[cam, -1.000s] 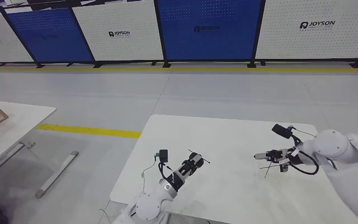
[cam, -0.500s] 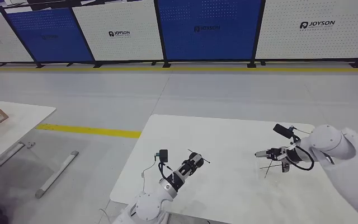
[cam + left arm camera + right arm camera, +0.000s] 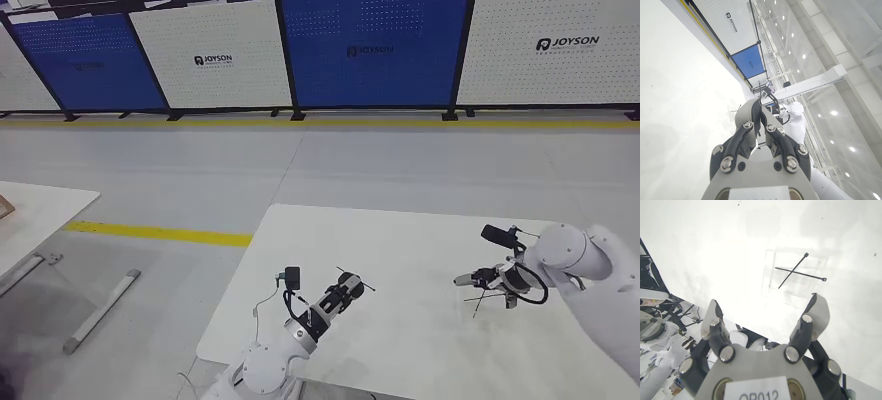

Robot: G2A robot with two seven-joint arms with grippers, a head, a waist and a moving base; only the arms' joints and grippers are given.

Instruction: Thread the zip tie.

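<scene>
Two black zip ties (image 3: 793, 271) lie crossed on a clear flat tray (image 3: 770, 255) on the white table (image 3: 400, 250); in the top view these zip ties (image 3: 480, 298) sit by the right arm. My right gripper (image 3: 765, 303) hangs just above and beside them, open and holding nothing; from above the right gripper (image 3: 463, 280) is at the table's right side. At the front left, my left gripper (image 3: 352, 285) is raised and shut on another thin black zip tie (image 3: 362, 283), which sticks out on both sides. In its own view, the left gripper (image 3: 759, 108) has its pads pressed together.
The white table's front and left edges (image 3: 225, 330) run close to the left arm. Blue and white pegboard panels (image 3: 370, 55) stand far behind across a grey floor. Another white table (image 3: 40, 215) stands off to the left.
The right arm's wrist and forearm have shifted slightly left over the crossed zip ties, gripper still open. The left arm has kept still with its zip tie.
</scene>
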